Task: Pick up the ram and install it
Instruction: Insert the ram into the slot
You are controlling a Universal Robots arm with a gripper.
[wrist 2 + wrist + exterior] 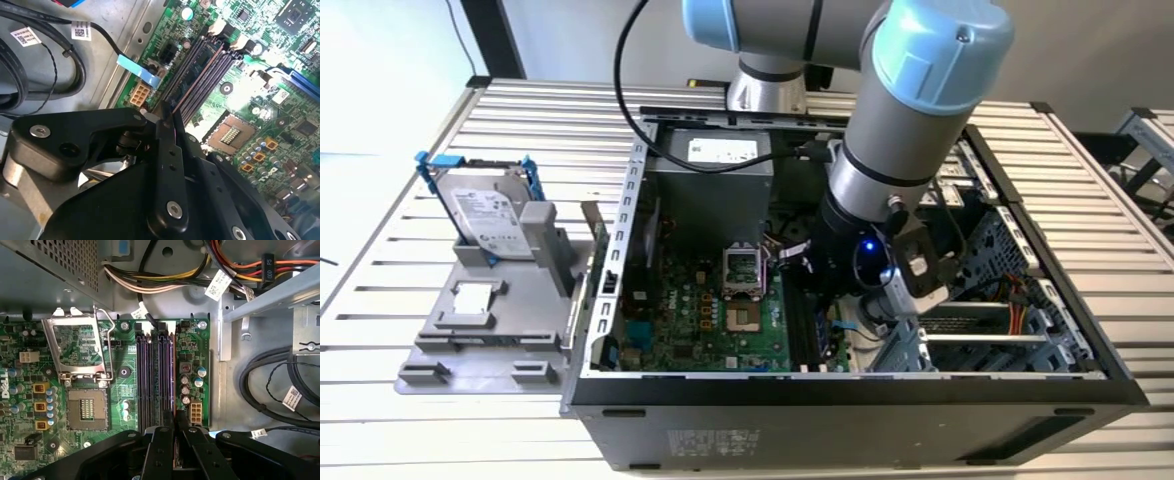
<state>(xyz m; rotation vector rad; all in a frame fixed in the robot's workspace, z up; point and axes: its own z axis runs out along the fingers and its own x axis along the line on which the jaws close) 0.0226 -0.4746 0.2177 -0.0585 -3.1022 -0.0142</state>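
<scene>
Tool (175, 432) pinched on the ram (174, 422), its long axis along the motherboard slots (155, 372).

1. We see a robotics lab or test workshop: an open computer case (854, 400) lies on a slatted metal desk (520, 110).
2. We note a grey fixture tray (480, 340) holding parts beside it, under a robot arm (907, 120).

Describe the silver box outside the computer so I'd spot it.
At the exterior view's left, beside the open computer case, sits a grey tray. On it the hard drive stands upright, silver, in a blue-edged bracket; the small square plate nearby lies flat.
</scene>
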